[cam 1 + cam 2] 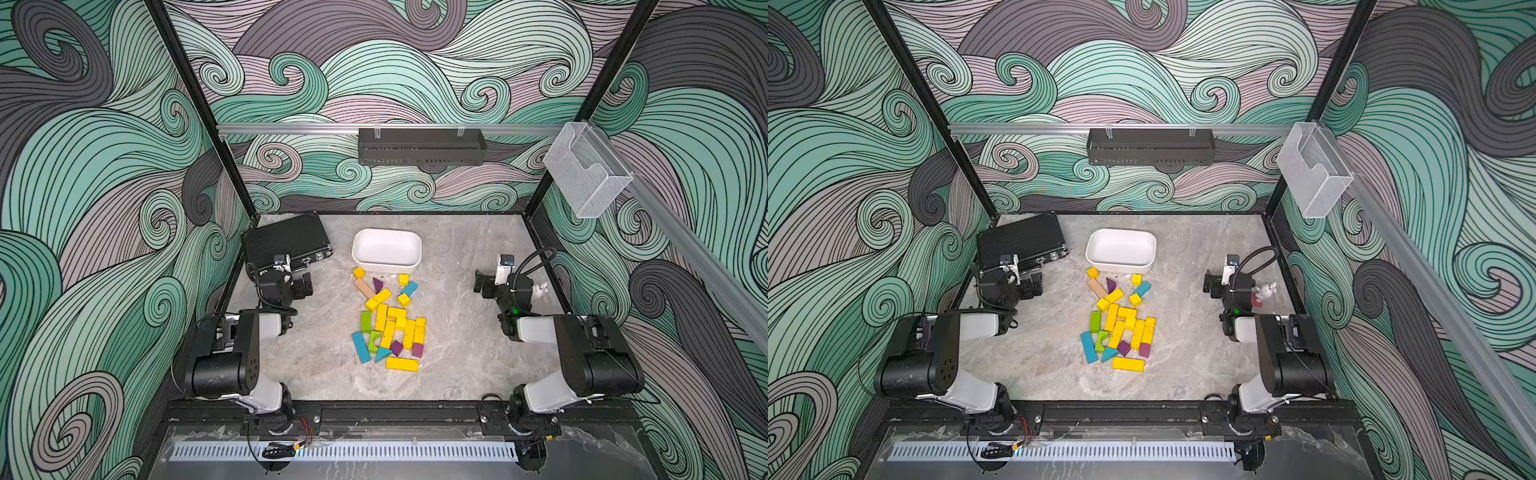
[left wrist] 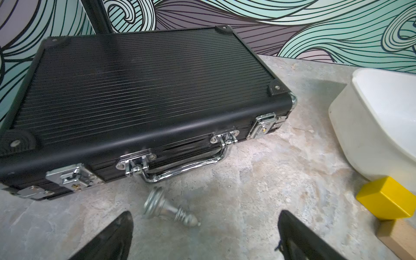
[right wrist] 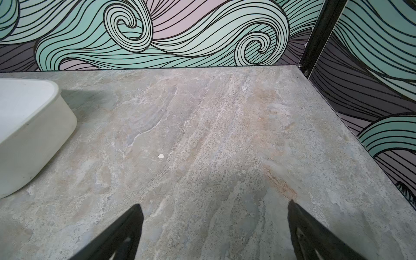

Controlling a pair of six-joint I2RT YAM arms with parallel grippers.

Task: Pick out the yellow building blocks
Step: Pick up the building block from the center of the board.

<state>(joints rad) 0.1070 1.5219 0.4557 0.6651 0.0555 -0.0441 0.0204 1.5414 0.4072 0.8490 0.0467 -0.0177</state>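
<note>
No text, label, brand, number or sign can be read in any of the views.

walled with a swirling wave mural (image 1: 374,62) in teal, grey and mauve. floored with a grey marbled tabletop (image 1: 457,353). fitted at the far side with a silver rail (image 1: 291,128) carrying a black perforated shelf (image 1: 422,147); at far right, with a white mesh holder (image 1: 588,174).
</note>
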